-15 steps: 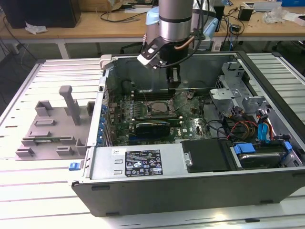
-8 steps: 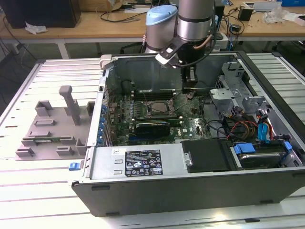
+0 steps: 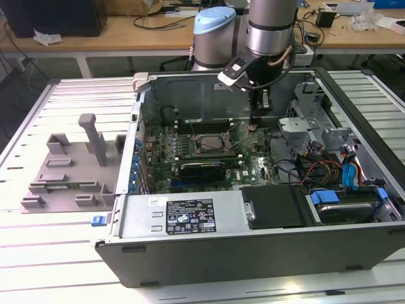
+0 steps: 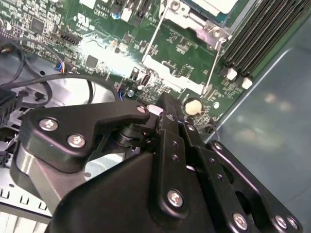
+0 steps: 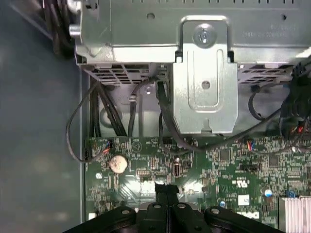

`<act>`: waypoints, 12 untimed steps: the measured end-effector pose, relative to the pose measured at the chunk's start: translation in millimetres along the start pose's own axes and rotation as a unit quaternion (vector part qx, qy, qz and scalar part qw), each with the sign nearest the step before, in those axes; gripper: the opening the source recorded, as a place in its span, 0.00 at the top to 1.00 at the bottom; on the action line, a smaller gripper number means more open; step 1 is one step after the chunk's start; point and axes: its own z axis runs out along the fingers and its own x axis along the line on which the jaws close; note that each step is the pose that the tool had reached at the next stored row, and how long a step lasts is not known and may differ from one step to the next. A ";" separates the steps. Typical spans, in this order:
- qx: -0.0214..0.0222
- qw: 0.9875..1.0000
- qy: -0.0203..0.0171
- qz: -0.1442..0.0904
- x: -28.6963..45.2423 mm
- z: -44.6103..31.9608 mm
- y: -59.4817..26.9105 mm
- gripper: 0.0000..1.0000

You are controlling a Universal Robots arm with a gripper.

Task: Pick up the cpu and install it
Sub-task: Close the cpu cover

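Observation:
My gripper [image 3: 256, 122] reaches down into the open computer case [image 3: 253, 253], just over the green motherboard [image 3: 253, 168]. It stands to the exterior view's right of the square socket [image 3: 212, 142]. In both wrist views the black fingers [image 5: 167, 189] are pressed together with nothing seen between them, close above the board near a round coin battery [image 4: 193, 105]. The socket's metal frame [image 4: 194, 17] and thin wire levers [image 4: 154, 39] lie beyond the fingertips [image 4: 163, 104]. A pale shiny flat piece [image 4: 214, 4] sits inside that frame, cut off by the picture's edge. I cannot tell whether it is the cpu.
A metal drive cage [image 5: 204, 73] with black cables [image 5: 165, 116] rises close beside the gripper. Memory slots [image 4: 257, 39] run along the case wall. A black card [image 3: 202, 170] and the power supply [image 3: 183, 215] sit nearer the front. A grey fixture [image 3: 69, 171] rests on the slatted table [image 3: 38, 253].

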 end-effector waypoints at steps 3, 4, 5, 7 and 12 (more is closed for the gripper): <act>0.000 1.000 0.000 0.000 0.1 6.1 0.7 0.89; 0.000 1.000 0.000 0.000 0.1 8.5 0.8 0.89; 0.000 1.000 0.000 0.000 0.1 10.3 0.8 0.89; 0.000 1.000 0.000 0.000 0.1 14.7 0.7 0.89; 0.000 1.000 0.000 0.000 0.2 20.6 0.5 0.89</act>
